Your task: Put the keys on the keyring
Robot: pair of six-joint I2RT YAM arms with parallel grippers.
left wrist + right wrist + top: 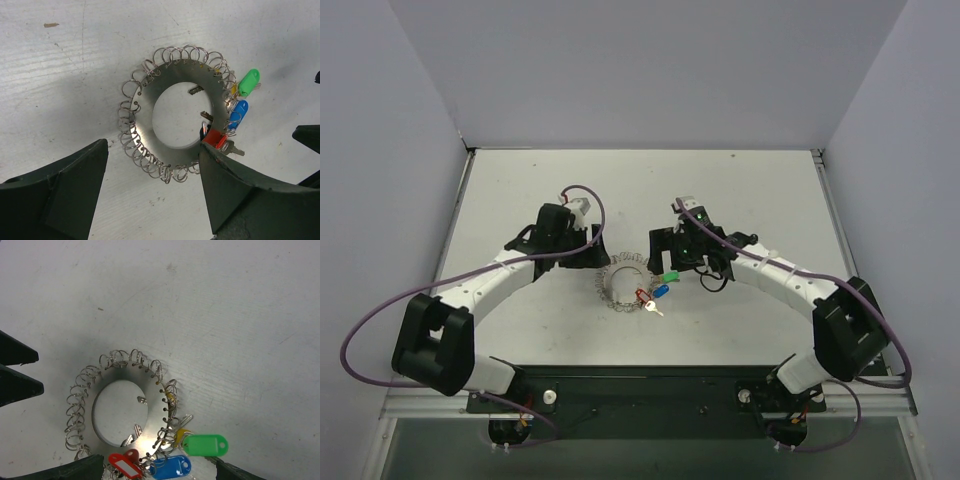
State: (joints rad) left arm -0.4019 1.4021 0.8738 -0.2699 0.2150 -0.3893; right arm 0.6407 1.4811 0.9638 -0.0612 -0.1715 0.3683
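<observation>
Keys [660,292] lie bunched at the keyring's [618,286] right rim, nearer the right gripper [682,262] than the left gripper [593,252], both spread wide and empty.

A white, faintly scuffed table [520,190] sits enclosed by plain grey walls [650,70] on three sides.

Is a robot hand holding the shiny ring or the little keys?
No, nothing is held. The left hand and right hand are both open, and the keyring lies flat on the table with the keys at its rim.
</observation>
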